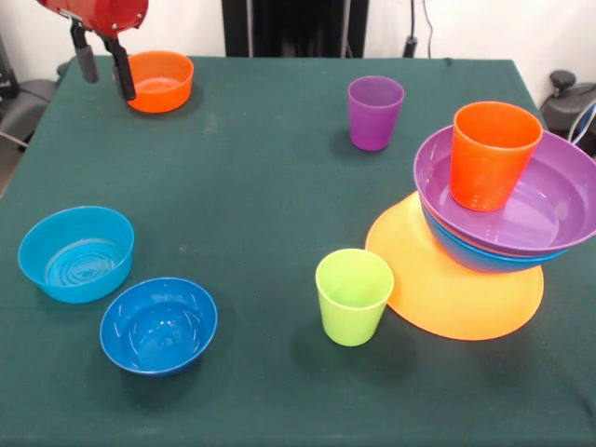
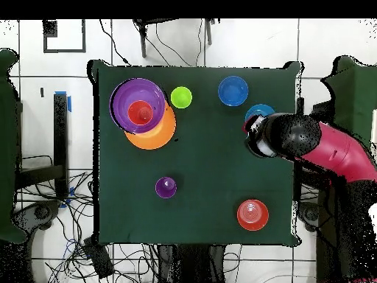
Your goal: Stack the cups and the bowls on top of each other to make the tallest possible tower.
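Here, nearest the camera on the green-clothed worktop (image 1: 251,186), a glossy dark blue plastic bowl (image 1: 158,324) and a smooth lime green tumbler (image 1: 353,295) stand loose. Behind them sits the straight-sided light blue bowl (image 1: 75,253), and at right the tower (image 1: 494,219): orange cup in purple bowl, on blue, on orange-yellow. Farther back stand the purple tumbler (image 1: 375,112) and small orange bowl (image 1: 160,81). All look light, stiff and slippery, so best gripped across one thin rim wall. The pincer (image 1: 104,68) hangs spread, empty, high above the table, by the light blue bowl.

Glossy smooth plastic bowls (image 1: 160,81), smooth plastic cups (image 1: 354,296), matt green cloth table (image 1: 261,186)
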